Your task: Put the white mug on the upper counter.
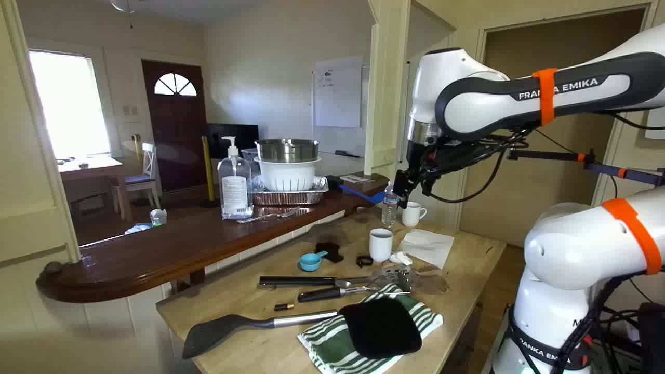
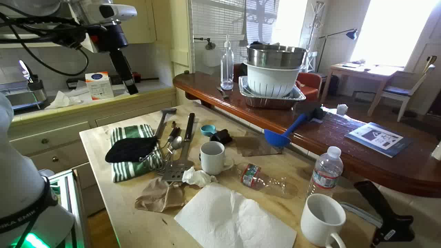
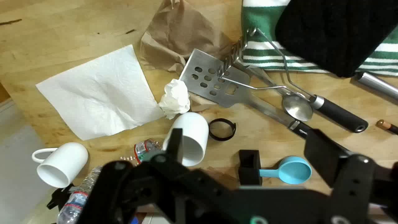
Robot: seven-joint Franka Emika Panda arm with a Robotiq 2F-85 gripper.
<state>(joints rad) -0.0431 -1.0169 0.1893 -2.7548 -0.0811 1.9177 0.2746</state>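
We have grasp, lift and placing left: jaws wide, empty; white mug [image 1: 381,245] and twin [image 1: 410,214] on the desk [image 1: 467,259], the upper counter [image 1: 192,239] at their nine o'clock in an exterior view.

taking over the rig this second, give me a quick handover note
End effector: open, holding nothing, raised above the lower worktop.
Mugs: one white mug stands beside the crumpled tissue, another white mug near the upright water bottle, both on the worktop. Which is meant is unclear.
Upper counter: raised dark wood bar alongside.
Done: neither mug placed up there yet.
Left: settle which mug, grasp it, lift it, set it on the upper counter.
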